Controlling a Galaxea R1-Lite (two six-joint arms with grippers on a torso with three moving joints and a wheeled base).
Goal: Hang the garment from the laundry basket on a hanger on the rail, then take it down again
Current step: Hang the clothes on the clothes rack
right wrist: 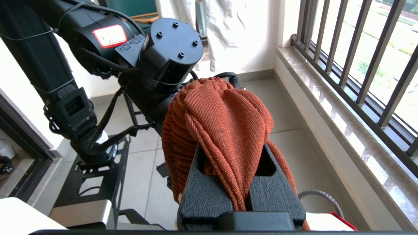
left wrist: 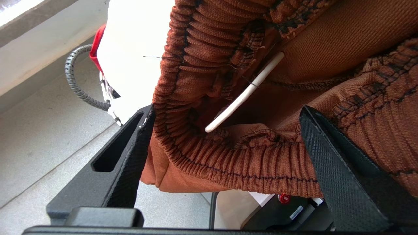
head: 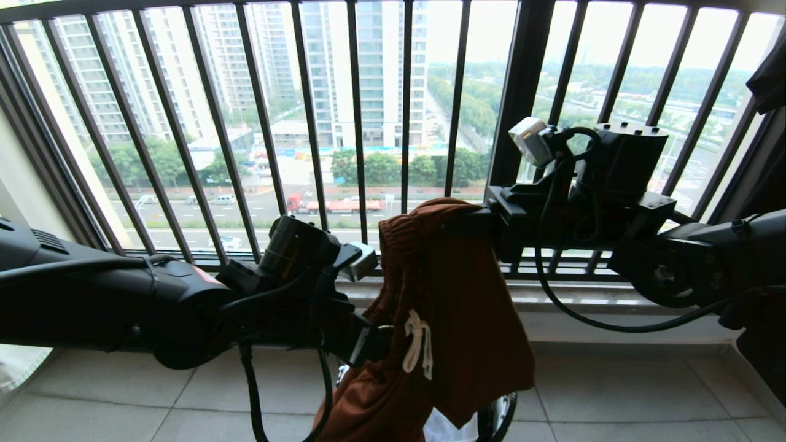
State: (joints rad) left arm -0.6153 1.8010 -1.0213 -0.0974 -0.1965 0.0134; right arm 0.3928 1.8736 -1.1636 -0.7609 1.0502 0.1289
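Left gripper point(left wrist: 225, 156): jaws wide apart, holding nothing. The ribbed waistband point(left wrist: 228, 163) of the rust-brown shorts point(head: 448, 294) sags into the gap between the two black fingers point(left wrist: 130, 153). Cloth brushes the inner face of one finger; whether it touches the other I cannot tell. Judged purpose: lined up to take a second hold on the band so the waist can be spread for a hanger.

A thin cream-white curved rod point(left wrist: 245, 94) lies inside the waist opening. It may be the hanger's end or the drawstring's tip; cannot tell.

Right gripper point(right wrist: 241, 195): clamped shut on a bunched fold of the waistband, cloth pinched between the fingers and spilling over them. This hold carries the whole weight.

In the head view the shorts hang from the right gripper point(head: 485, 224) at about 3 o'clock of the left gripper point(head: 368, 344). White drawstring point(head: 419, 344) faces the camera. The lower hem drops to 6 o'clock, over a dark curved rim point(head: 500, 417), probably the laundry basket.

Beyond: tiled balcony floor point(head: 614, 399), stone sill, black balcony railing point(head: 356, 123). No rail or hung hanger in view; hanging not yet done.
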